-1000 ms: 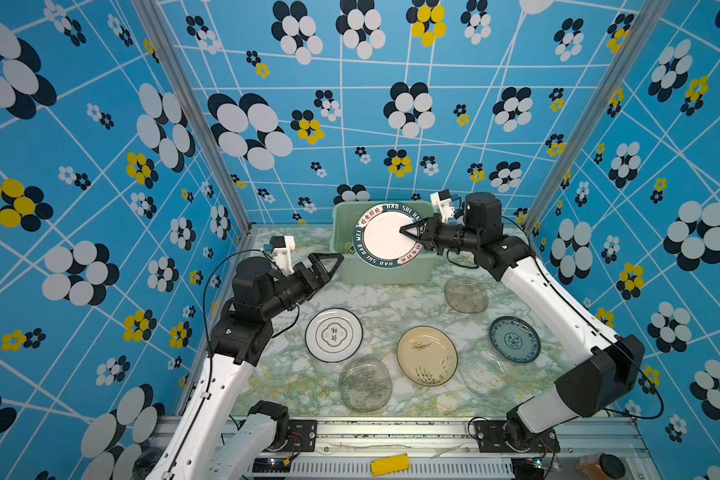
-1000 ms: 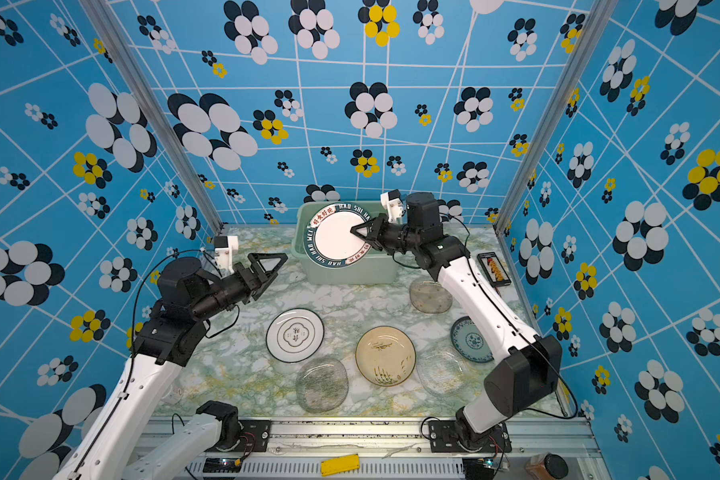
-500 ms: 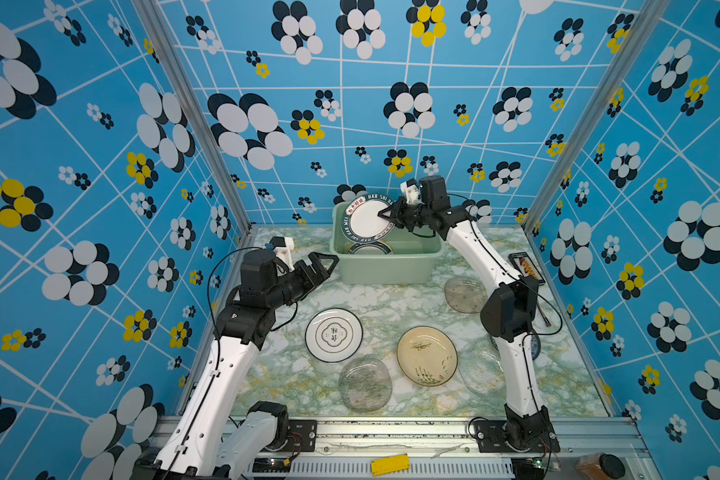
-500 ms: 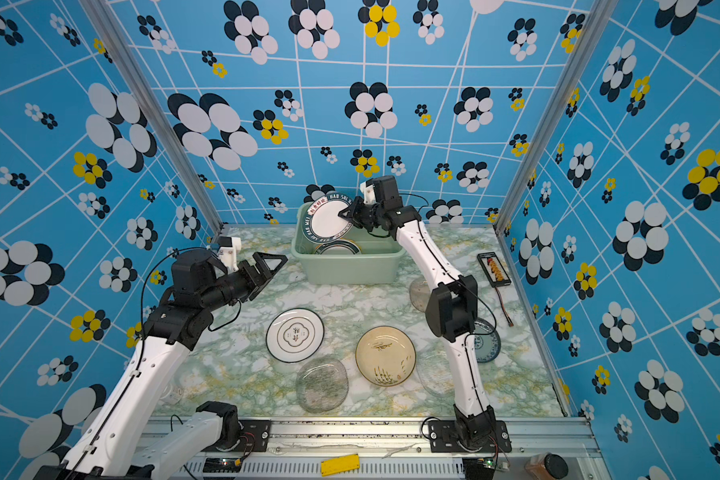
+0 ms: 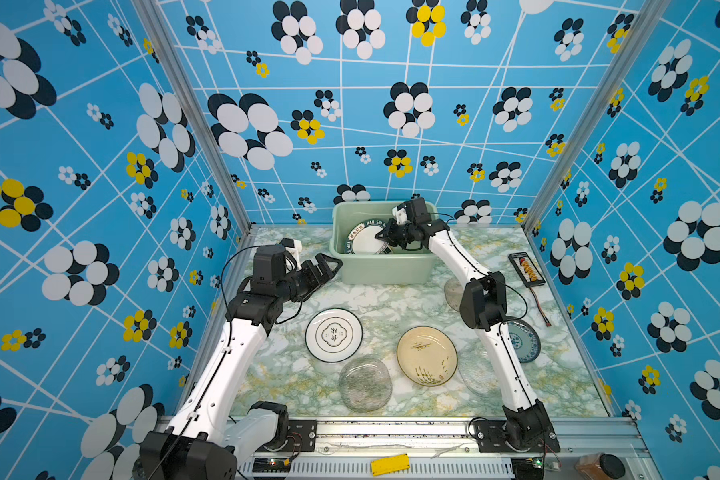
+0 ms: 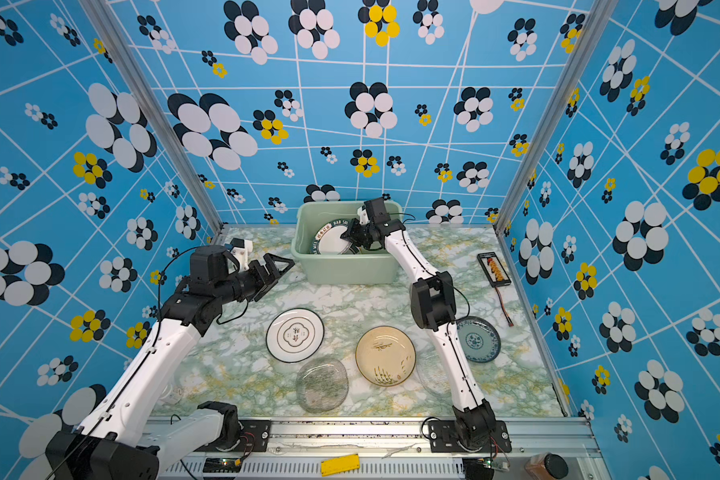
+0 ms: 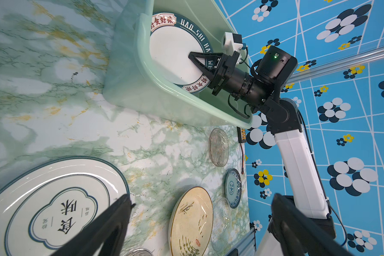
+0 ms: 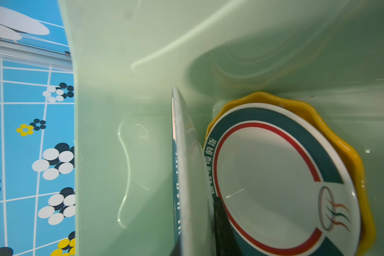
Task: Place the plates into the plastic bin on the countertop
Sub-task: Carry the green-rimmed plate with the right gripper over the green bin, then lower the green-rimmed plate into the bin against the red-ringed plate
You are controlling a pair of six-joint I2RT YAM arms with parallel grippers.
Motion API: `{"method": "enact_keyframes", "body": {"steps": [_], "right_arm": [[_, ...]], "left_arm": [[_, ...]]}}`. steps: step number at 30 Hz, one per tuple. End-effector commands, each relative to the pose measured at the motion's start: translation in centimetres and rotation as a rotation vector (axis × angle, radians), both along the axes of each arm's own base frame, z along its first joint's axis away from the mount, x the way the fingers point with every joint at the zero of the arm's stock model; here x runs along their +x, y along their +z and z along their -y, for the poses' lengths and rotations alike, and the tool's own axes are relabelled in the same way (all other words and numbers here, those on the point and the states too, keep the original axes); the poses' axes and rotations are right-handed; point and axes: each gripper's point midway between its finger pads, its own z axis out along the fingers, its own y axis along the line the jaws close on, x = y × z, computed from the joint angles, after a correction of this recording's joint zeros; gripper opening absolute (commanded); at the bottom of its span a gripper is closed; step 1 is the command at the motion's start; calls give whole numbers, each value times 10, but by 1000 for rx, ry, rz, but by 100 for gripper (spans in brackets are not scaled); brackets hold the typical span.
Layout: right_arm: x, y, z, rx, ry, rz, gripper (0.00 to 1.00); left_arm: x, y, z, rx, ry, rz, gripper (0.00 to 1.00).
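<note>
Nearest me, six plates lie on the countertop [image 5: 391, 307]: a clear glass plate [image 5: 365, 384], the beige grass-drawing plate [image 5: 427, 355], a second clear plate [image 5: 474, 374] half under my right arm [image 5: 503, 357], the white dark-rimmed plate [image 5: 333, 335], the blue-patterned plate [image 5: 527, 341], and a smoky glass plate [image 5: 451, 291] farther back. My left gripper [image 5: 330, 266] hangs spread wide and empty beside the plastic bin [image 5: 381, 270]. Inside the bin, my right gripper [image 5: 382, 237] pinches the rim of the lettered white plate [image 5: 364, 241], tilted on edge and not yet released. A red-and-teal banded plate [image 8: 270, 184] already lies there on a yellow plate [image 8: 346, 150]. I judge the task roughly a third done.

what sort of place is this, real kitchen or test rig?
Likely a lab test booth, not a kitchen: printed flower walls on aluminium posts, robot arms bolted to a front rail, marble-print countertop.
</note>
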Motion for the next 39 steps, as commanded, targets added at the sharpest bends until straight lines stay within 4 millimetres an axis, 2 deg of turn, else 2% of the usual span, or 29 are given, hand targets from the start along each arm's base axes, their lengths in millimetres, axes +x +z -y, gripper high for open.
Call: {"method": "enact_keyframes", "body": {"steps": [1, 9, 19, 24, 29, 39], "right_arm": [[9, 9, 6, -40, 4, 76, 2], [10, -14, 11, -110, 1, 74, 5], [3, -41, 11, -160, 27, 34, 11], [-1, -47, 15, -197, 38, 25, 20], [-5, -52, 23, -247, 40, 14, 34], [-14, -52, 30, -355, 65, 38, 50]], "left_arm": [[-1, 1, 0, 8, -24, 4, 100], [2, -1, 2, 1, -30, -6, 99], [4, -6, 3, -9, -30, -22, 98], [7, -7, 4, -20, -28, -29, 97], [8, -9, 5, -25, -28, -36, 97], [7, -11, 5, -23, -28, -47, 97]]}}
